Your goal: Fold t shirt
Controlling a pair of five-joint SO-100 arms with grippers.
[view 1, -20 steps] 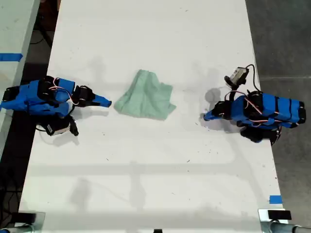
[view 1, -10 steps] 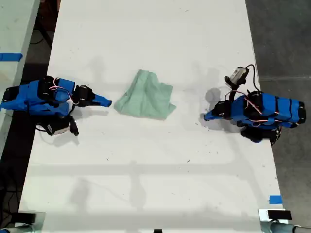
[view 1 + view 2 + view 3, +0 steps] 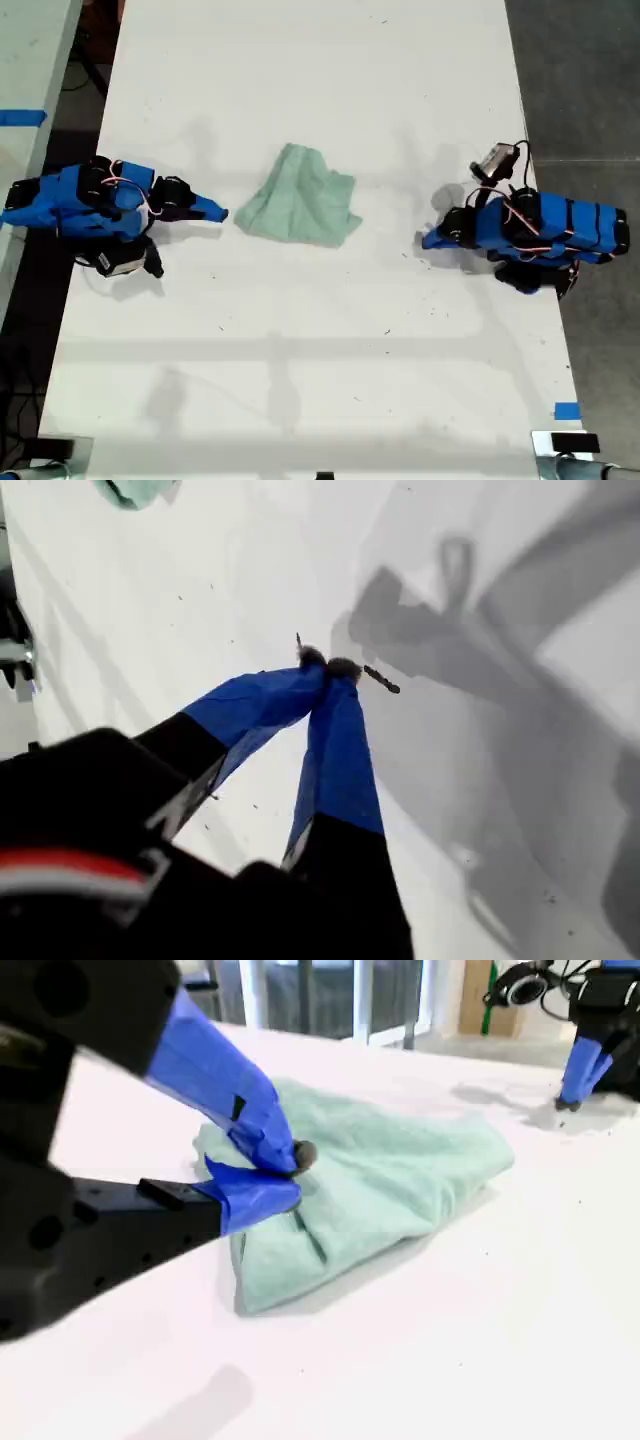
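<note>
The pale mint-green t shirt [image 3: 300, 208] lies bundled in wrinkled folds near the middle of the white table [image 3: 300, 380]. My second gripper [image 3: 220, 212] is at the exterior view's left, low over the table, its tip just short of the shirt's near edge. In the second wrist view its blue fingers [image 3: 250, 1110] meet in front of the t shirt [image 3: 400, 1175], shut with nothing between them. My first gripper [image 3: 425, 240] is at the exterior view's right, well apart from the shirt. Its tips [image 3: 328, 665] are shut and rest on the table, with the t shirt [image 3: 135, 490] far off.
A blue tape mark [image 3: 566, 410] sits near the table's front corner at the exterior view's right. Another pale table with blue tape [image 3: 22, 117] stands at the exterior view's left. Dark floor [image 3: 580, 80] borders the table at the exterior view's right.
The first arm's wrist has shifted slightly, its camera and cable moving a little toward the exterior view's right. The second arm and the shirt have barely moved.
</note>
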